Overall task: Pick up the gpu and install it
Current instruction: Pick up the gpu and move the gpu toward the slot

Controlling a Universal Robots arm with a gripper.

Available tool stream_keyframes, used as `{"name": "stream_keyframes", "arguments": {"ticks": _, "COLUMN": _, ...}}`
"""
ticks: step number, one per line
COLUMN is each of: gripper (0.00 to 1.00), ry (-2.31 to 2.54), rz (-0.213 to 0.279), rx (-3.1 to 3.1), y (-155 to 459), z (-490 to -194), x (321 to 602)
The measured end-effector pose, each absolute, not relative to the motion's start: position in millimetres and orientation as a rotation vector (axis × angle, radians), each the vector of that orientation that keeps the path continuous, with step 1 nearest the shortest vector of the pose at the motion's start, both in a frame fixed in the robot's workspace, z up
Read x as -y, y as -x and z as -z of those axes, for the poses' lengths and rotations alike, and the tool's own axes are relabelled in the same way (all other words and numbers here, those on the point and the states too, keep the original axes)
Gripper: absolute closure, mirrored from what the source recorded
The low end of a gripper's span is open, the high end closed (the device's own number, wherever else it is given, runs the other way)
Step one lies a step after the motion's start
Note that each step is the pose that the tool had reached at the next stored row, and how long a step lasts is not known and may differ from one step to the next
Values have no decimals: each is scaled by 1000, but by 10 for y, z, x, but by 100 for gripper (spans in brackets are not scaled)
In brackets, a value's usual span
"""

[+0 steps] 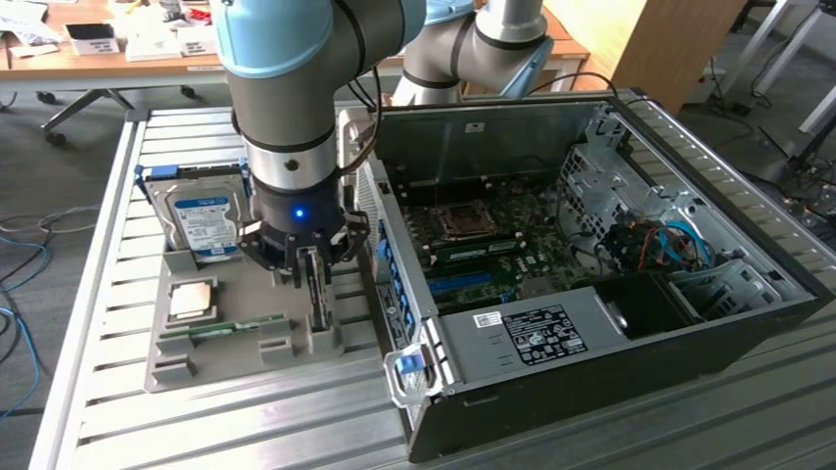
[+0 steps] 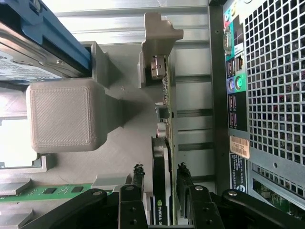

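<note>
The gpu (image 2: 162,191) stands on edge in a slot of the grey holder tray (image 2: 124,119), its dark face and green board edge toward the wrist camera. My gripper (image 2: 160,174) is open and straddles the card, one finger on each side with small gaps to it. In the exterior view the gripper (image 1: 309,279) points straight down over the gpu (image 1: 320,311) at the holder tray's (image 1: 235,357) side nearest the computer case (image 1: 731,323). The case lies open with its motherboard (image 1: 510,255) exposed.
On the tray sit a hard drive (image 1: 207,220) in a blue bracket, a CPU (image 1: 192,299) and a green RAM stick (image 1: 242,326). The case's rear panel (image 2: 267,95) stands close beside the gpu. Everything rests on a slatted metal table (image 1: 170,431).
</note>
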State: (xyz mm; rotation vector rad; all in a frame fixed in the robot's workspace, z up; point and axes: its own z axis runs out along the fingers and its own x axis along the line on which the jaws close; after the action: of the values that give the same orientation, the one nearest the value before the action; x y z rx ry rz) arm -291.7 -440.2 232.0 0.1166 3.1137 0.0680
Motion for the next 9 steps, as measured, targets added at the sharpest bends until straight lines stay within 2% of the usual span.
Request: {"name": "stream_keyframes", "arguments": {"ticks": 9, "gripper": 58, "ry": -117, "rz": -68, "rx": -3114, "y": 2917, "z": -2311, "x": 4402}}
